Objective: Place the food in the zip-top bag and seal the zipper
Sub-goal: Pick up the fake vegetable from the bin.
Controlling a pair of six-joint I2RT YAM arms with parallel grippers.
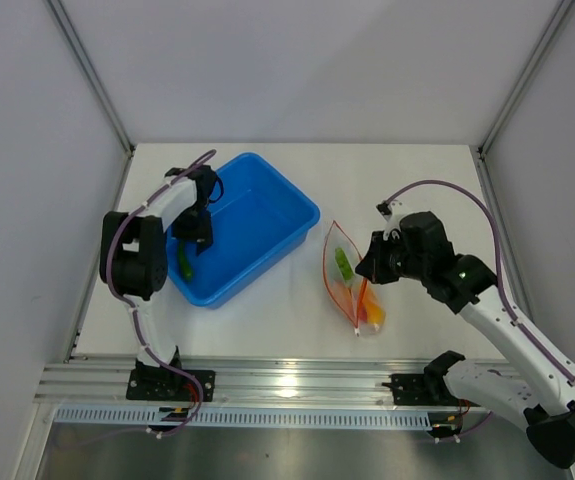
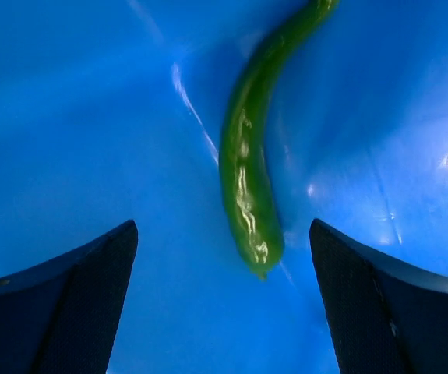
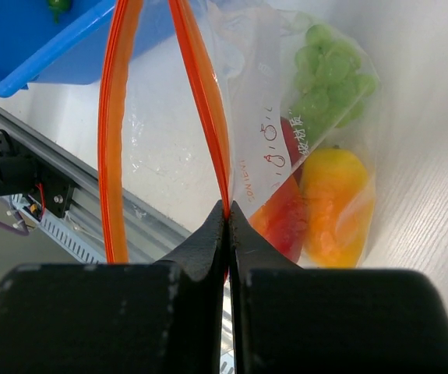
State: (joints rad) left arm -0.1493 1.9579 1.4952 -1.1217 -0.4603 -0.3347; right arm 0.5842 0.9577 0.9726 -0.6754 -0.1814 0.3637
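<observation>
Green pepper (image 2: 248, 195) lies on the floor of the blue tray (image 1: 267, 205), the only piece we see outside the bag. Left gripper (image 2: 222, 234) is spread wide, straddling its tip without touching it. Zip-top bag (image 3: 286, 93) lies on the table (image 1: 297, 310) right of the tray, mouth gaping. The right gripper (image 3: 228, 222) is clenched on one zipper (image 3: 200, 101) strip. We judge the pepper pickup is in hand, and the next move calls for closing across its narrow body. Food (image 3: 329, 202) inside the bag overlaps and is hard to tell apart. The far end of the mouth is cut off.

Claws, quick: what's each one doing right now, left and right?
Left claw: open, empty, poised over the green pepper in the blue tray.
Right claw: closed, pinching the zipper of the zip-top bag.
</observation>
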